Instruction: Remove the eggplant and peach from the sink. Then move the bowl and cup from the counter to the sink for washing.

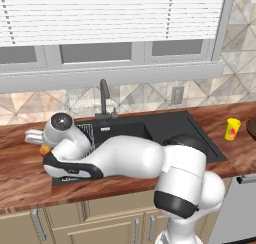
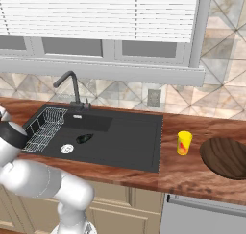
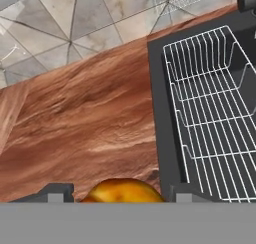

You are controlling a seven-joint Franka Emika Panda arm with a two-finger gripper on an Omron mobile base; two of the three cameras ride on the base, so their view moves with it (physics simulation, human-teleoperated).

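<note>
The round orange-red peach (image 3: 121,190) sits between my two fingertips, with my gripper (image 3: 119,194) shut on it above the wooden counter (image 3: 90,123), just left of the black sink (image 2: 129,134). In the left base view the peach (image 1: 45,149) peeks out beside my hand, left of the sink (image 1: 175,125). The dark eggplant (image 2: 85,138) lies in the basin near the silver drain (image 2: 67,148). On the counter right of the sink, the yellow cup (image 2: 184,143) stands upright, with the brown wooden bowl (image 2: 226,157) beyond it. The left base view has the cup (image 1: 232,129) and bowl (image 1: 251,128) at far right.
A wire rack (image 3: 210,113) fills the sink's left part, close to my hand. The dark faucet (image 2: 72,87) rises behind the basin. A tiled wall and window run along the back. My arm stretches low across the sink's front edge (image 1: 125,158).
</note>
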